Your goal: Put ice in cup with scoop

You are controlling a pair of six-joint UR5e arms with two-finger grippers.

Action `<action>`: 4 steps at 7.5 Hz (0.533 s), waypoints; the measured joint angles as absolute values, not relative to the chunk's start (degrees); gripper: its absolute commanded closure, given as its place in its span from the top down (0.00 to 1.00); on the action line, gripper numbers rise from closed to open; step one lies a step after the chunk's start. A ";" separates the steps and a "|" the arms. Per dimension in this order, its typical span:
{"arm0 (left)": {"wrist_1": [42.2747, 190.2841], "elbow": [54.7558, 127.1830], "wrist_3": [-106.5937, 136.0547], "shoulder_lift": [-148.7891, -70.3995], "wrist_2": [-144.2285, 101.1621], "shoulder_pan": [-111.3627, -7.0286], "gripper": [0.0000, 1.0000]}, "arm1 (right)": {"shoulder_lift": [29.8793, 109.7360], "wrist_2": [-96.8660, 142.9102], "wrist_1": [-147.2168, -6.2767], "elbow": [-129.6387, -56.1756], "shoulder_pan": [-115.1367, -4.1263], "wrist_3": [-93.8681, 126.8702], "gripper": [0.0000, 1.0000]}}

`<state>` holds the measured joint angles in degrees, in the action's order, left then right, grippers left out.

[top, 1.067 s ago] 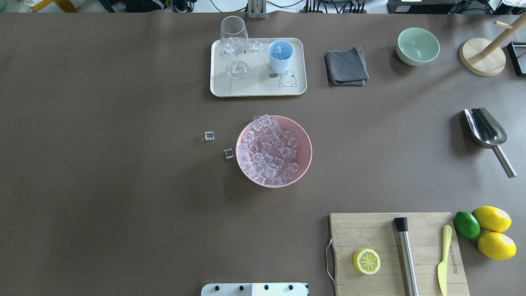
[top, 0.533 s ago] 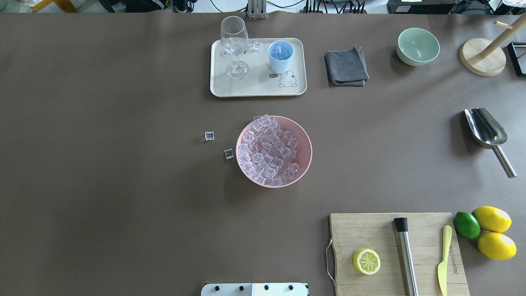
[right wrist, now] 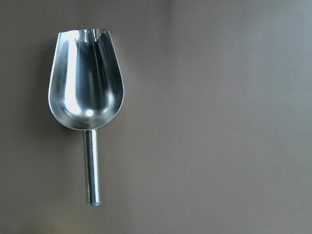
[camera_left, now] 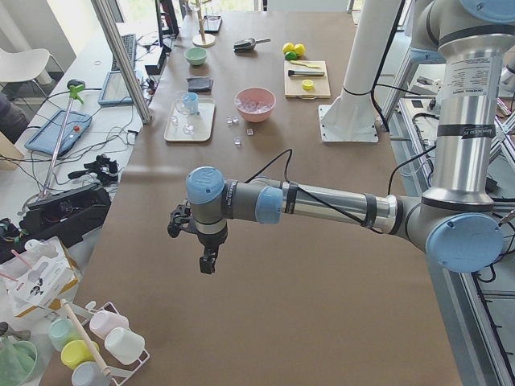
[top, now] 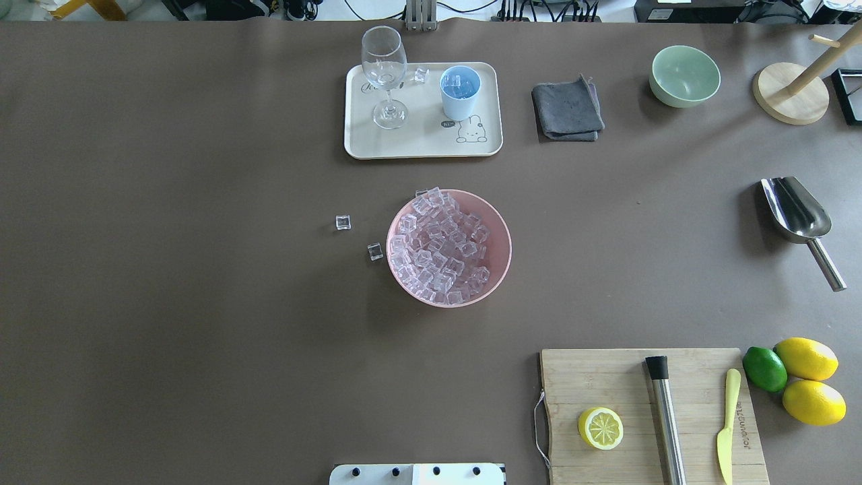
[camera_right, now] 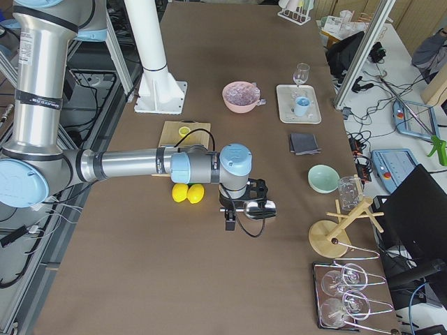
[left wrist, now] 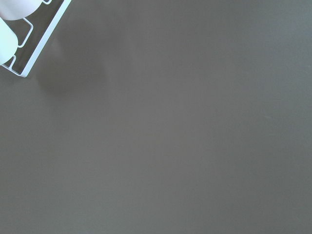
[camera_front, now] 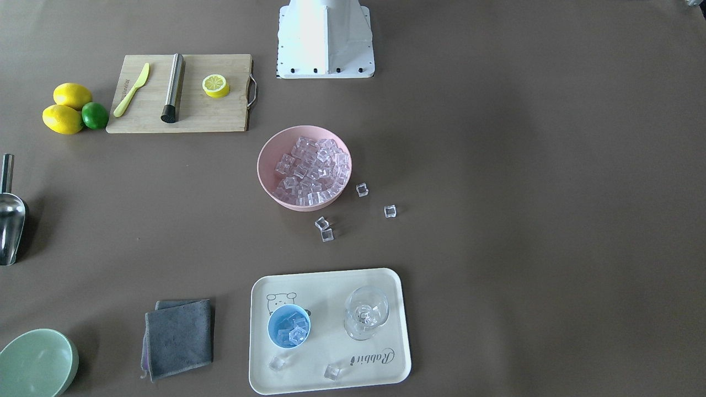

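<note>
The steel scoop (top: 798, 215) lies empty on the table at the right, handle toward the robot; the right wrist view looks straight down on it (right wrist: 87, 83). The light-blue cup (top: 460, 91) stands on the cream tray (top: 363, 145) with a few ice cubes inside (camera_front: 288, 326). Most of the ice (top: 441, 246) fills a pink bowl (top: 502, 236); loose cubes lie beside it (top: 343, 222) and on the tray (camera_front: 331, 372). My right gripper (camera_right: 229, 222) hangs over the scoop (camera_right: 260, 207); I cannot tell if it is open. My left gripper (camera_left: 208, 264) hovers over bare table far left; its state is unclear.
A stemmed glass (top: 384, 74) stands on the tray. A grey cloth (top: 568, 108), a green bowl (top: 684, 75) and a wooden stand (top: 789, 93) are at the back right. A cutting board (top: 646, 414) holds a lemon half, a steel rod and a knife; lemons and a lime (top: 764, 368) lie beside it.
</note>
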<state>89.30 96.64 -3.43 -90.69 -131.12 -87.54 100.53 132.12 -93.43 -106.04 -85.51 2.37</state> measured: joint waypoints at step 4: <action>89.38 96.66 -3.69 -90.38 -131.05 -87.93 0.99 | 100.54 132.01 -93.43 -106.00 -85.52 2.37 0.99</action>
